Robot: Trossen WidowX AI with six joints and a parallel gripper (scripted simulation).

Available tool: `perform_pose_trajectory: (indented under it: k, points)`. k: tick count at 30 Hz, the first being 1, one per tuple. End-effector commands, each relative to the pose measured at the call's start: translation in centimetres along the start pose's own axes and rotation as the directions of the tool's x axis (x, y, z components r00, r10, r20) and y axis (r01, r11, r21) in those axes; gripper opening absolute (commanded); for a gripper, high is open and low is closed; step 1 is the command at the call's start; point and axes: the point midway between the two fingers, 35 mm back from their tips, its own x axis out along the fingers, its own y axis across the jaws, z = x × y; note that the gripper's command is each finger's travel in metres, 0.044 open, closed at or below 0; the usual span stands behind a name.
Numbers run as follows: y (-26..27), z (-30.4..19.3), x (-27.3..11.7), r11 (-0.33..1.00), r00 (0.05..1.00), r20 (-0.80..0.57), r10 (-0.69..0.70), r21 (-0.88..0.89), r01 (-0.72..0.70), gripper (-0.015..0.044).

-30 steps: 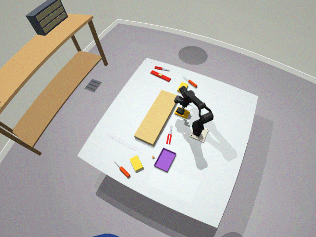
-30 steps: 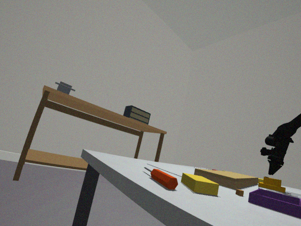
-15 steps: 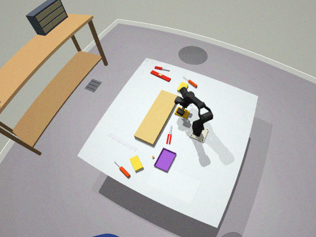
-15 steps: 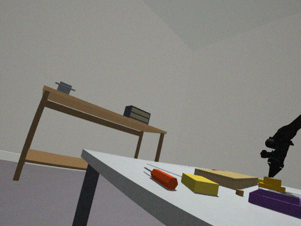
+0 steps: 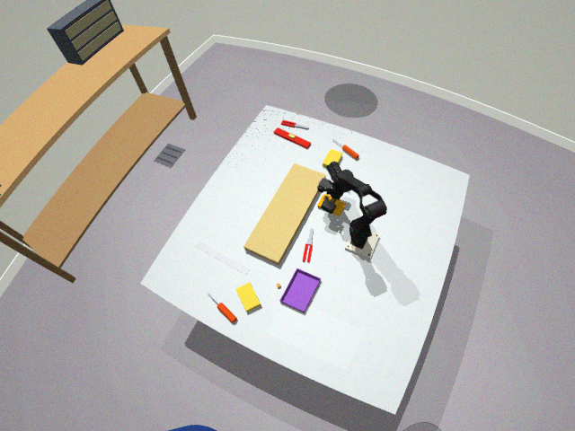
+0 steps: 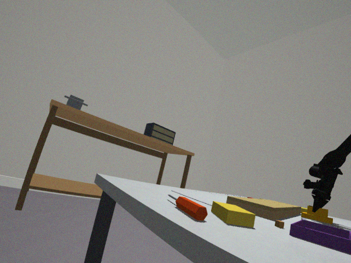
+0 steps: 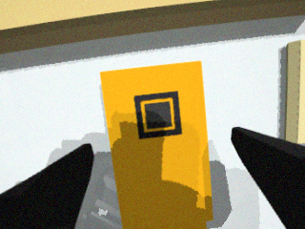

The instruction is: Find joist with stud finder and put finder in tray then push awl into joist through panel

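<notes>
The orange stud finder (image 5: 340,206) (image 6: 323,215) (image 7: 191,81) lies on the table beside the long side of the tan floor panel (image 5: 285,213) (image 6: 263,204) (image 7: 119,10). My gripper (image 5: 329,205) (image 6: 315,210) (image 7: 162,141) is open and empty above the stud finder, with one fingertip on each side of it in the wrist view. The awl's cream handle (image 7: 296,95) shows at the right edge of the wrist view; the arm hides it in the top view. The purple tray (image 5: 300,290) (image 6: 317,235) is empty. The joist is hidden.
Red-handled pliers (image 5: 305,248) lie between panel and tray. A yellow block (image 5: 248,296) (image 6: 233,215), a small brown cube (image 5: 278,285) (image 6: 279,223) and an orange screwdriver (image 5: 226,312) (image 6: 191,208) lie near the tray. Another yellow block (image 5: 332,157), another screwdriver (image 5: 349,151) and a red level (image 5: 299,140) lie beyond the panel.
</notes>
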Motion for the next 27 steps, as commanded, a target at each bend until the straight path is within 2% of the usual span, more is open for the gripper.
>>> perform_pose_trajectory:
  k: [1,6,9,27]
  points:
    - [0.11,-0.24,0.59,1.000,1.000,-0.002,0.005,-0.003,-0.005,0.0440]
    - [0.16,-0.44,1.10,1.000,1.000,-0.002,0.005,-0.003,-0.005,0.0440]
    - [0.16,-0.44,1.10,1.000,1.000,-0.002,0.005,-0.003,-0.005,0.0361]
    - [0.16,-0.44,1.10,1.000,1.000,-0.002,0.005,-0.003,-0.005,0.0241]
